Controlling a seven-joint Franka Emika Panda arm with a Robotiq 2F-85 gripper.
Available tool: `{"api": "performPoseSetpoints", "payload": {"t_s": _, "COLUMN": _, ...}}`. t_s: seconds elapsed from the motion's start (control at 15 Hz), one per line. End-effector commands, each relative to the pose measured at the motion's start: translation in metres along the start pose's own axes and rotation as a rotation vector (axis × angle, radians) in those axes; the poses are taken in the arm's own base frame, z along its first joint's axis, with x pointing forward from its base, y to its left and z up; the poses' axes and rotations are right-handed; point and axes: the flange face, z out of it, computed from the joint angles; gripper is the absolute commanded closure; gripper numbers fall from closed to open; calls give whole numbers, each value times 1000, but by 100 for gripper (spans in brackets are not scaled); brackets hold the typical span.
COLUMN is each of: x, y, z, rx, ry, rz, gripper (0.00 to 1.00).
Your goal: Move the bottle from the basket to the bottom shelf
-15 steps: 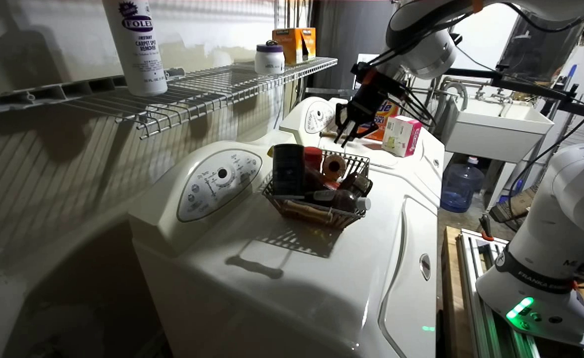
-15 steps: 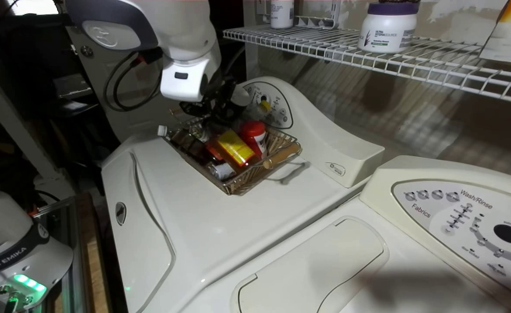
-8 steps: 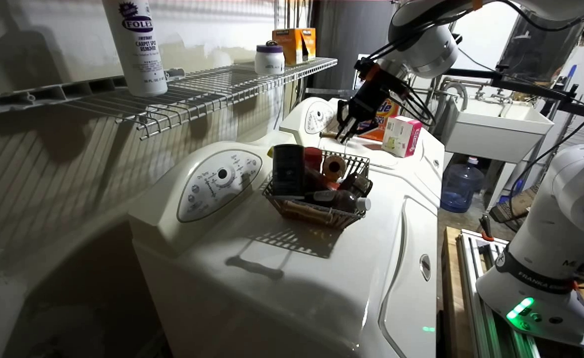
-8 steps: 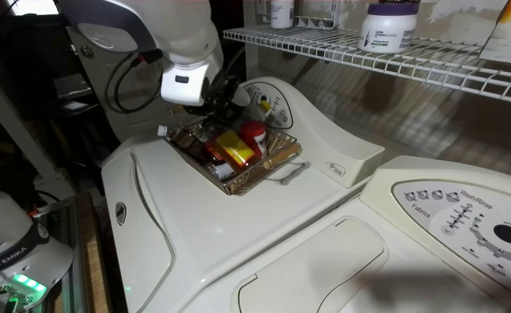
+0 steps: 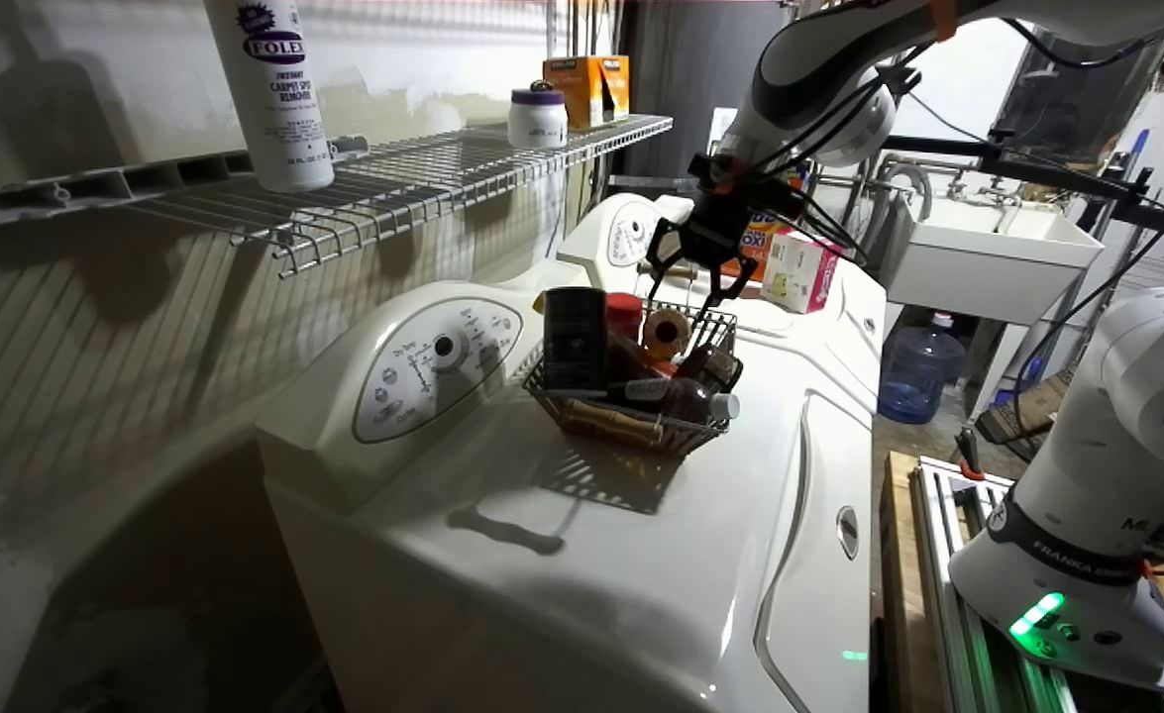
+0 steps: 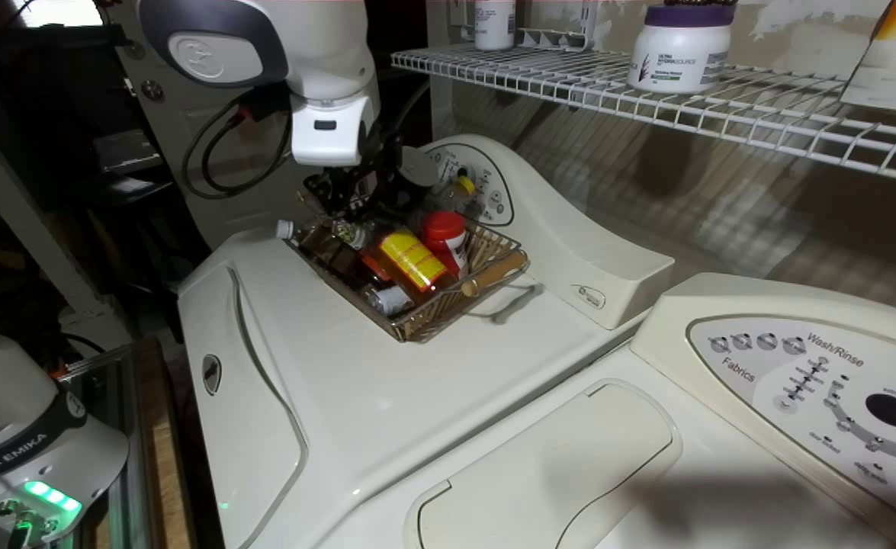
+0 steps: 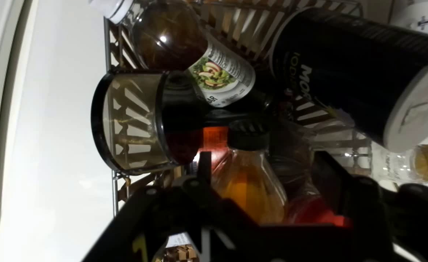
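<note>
Now we hang the gripper (image 7: 265, 173) over the basket (image 6: 434, 315), its jaws standing wide with nothing held; in the wrist view they frame the black-capped bottle (image 7: 251, 179) inside the basket, which we take to be ours. The white-capped bottle (image 7: 173, 36) lies slantwise across one corner of the basket, its neck poking out past the rim, its lower end down among the things inside. So the step in hand, as we judge it, is lining up for the pick, and a nearly straight descent should come next.

We do well to keep the gripper turned so that the jaws straddle our bottle across its length, and to aim for the body, since the narrow neck offers little to hold. The clear jar (image 7: 133, 123), touching it or just beside it in the basket, we cannot tell which, probably leaves little room, so we come down slowly there. Once we have a firm squeeze, we lift neck end first, ease the base out, and rise well clear of the basket before heading for the wire shelf (image 5: 423, 188), higher than the basket on its wall side.
</note>
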Motion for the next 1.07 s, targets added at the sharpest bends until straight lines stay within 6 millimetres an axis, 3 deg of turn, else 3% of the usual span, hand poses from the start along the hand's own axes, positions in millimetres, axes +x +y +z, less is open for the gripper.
{"api": "performPoseSetpoints", "payload": {"t_s": 0.0, "x": -4, "y": -5, "z": 13, "rx": -48, "ry": 70, "rz": -51, "gripper": 0}}
{"api": "performPoseSetpoints", "payload": {"t_s": 0.8, "x": 0, "y": -18, "z": 32, "rx": -72, "ry": 21, "rz": -37, "gripper": 2}}
{"api": "performPoseSetpoints", "payload": {"t_s": 0.87, "x": 0, "y": -20, "z": 33, "rx": -72, "ry": 15, "rz": -36, "gripper": 6}}
{"api": "performPoseSetpoints", "payload": {"t_s": 0.93, "x": 0, "y": -22, "z": 34, "rx": -73, "ry": 10, "rz": -36, "gripper": 24}}
{"api": "performPoseSetpoints", "payload": {"t_s": 1.0, "x": 0, "y": -23, "z": 34, "rx": -76, "ry": 6, "rz": -33, "gripper": 30}}
